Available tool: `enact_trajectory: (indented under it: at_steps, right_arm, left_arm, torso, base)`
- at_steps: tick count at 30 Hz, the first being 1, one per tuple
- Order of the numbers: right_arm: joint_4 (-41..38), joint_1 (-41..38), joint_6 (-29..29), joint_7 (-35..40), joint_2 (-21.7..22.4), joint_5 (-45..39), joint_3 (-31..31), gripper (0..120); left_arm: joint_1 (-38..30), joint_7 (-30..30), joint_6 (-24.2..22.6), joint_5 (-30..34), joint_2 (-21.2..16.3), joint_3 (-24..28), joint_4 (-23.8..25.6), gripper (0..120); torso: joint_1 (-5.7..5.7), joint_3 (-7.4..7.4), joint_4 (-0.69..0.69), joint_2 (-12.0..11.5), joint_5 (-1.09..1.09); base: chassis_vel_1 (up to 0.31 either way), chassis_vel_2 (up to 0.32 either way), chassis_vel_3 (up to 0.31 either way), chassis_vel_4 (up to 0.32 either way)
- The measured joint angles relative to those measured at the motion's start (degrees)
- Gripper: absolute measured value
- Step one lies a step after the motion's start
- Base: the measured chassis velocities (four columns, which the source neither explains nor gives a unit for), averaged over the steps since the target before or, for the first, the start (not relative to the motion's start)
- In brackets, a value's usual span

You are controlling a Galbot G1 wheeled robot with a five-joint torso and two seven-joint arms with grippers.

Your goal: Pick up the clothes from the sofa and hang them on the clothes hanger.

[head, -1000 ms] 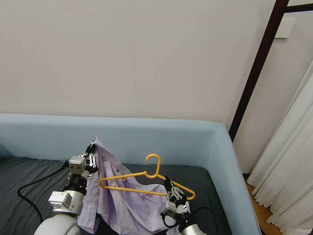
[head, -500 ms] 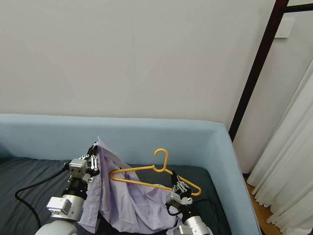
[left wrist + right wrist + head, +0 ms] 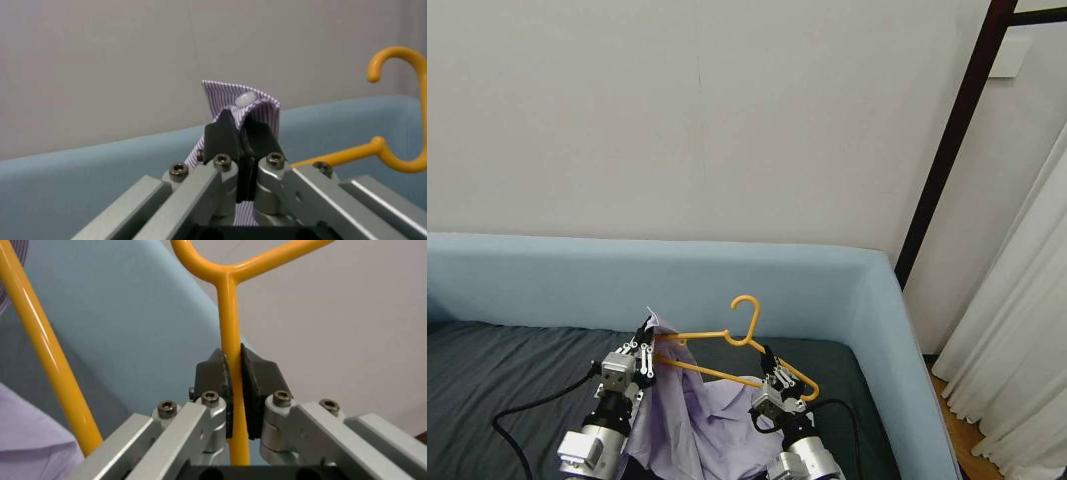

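Our left gripper (image 3: 241, 131) has its fingers pinched on a buttoned edge of the purple striped shirt (image 3: 230, 95). That edge stands just above the tips, and the rest drapes below them over the dark sofa cushion (image 3: 507, 385). Our right gripper (image 3: 231, 371) is clamped on one sloping arm of the yellow hanger (image 3: 225, 310), hook beyond the tips, far end beside the left fingers. We judge the thin pinch could slip, or the hanger twist, if snagged fabric gets pulled.
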State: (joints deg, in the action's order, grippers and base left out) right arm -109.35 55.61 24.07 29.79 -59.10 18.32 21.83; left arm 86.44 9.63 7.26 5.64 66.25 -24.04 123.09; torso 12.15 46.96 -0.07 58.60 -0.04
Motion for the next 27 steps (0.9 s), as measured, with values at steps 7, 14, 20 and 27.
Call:
enact_trajectory:
  at_steps: [7,14,20,27]
  right_arm:
    - [1.1,-2.1,4.0,-0.2,1.4,-4.8,1.0,3]
    - [2.5,-2.9,6.6,-0.8,1.8,-6.0,2.3,3]
    - [3.0,-3.8,6.6,-0.9,0.9,-7.0,3.7,3]
    - [2.3,-5.7,3.7,0.2,-1.0,-8.9,3.3,3]
  left_arm:
    - [1.7,-1.8,1.6,-3.1,1.0,2.1,-1.0,0]
    - [2.3,-3.3,2.7,-4.0,1.9,2.7,0.4,0]
    - [3.7,-5.9,5.6,-6.8,2.8,4.1,-0.9,0]
    - [5.5,-6.5,8.1,-10.8,4.3,6.0,-3.9,0]
  torso:
    - [0.00,0.00,0.00,0.0,0.00]
    - [0.00,0.00,0.00,0.0,0.00]
    - [0.00,0.00,0.00,0.0,-0.01]
    - [0.00,0.00,0.00,0.0,0.00]
  base:
    - [0.000,0.000,0.000,0.000]
    - [0.000,0.000,0.000,0.000]
    - [0.000,0.000,0.000,0.000]
    - [0.000,0.000,0.000,0.000]
